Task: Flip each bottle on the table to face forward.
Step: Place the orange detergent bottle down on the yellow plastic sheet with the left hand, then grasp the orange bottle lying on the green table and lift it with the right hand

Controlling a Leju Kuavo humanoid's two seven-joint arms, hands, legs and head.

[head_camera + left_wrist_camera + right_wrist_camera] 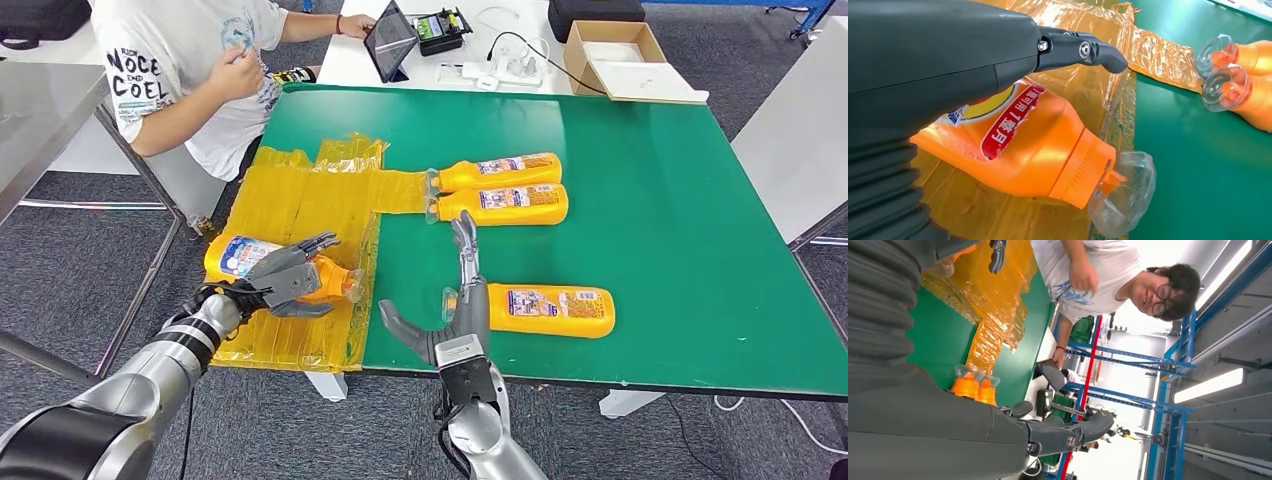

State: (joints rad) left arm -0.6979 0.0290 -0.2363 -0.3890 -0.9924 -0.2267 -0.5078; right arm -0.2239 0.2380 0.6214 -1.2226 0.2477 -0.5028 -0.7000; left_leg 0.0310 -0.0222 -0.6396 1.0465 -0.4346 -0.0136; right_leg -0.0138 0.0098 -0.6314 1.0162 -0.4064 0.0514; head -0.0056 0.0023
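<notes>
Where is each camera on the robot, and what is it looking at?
Head view: high on the body, looking down at the green table; both silver arms show, left hand on a bottle, right hand open.
Left wrist view: behind the left hand, facing the same bottle.
Right wrist view: behind the right hand, looking across the table toward a person.
Shared: all three show the two side-by-side bottles.

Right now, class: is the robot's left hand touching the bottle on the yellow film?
Touching. The head view shows the left hand wrapped over the bottle, fingers curled across its orange body.
</notes>
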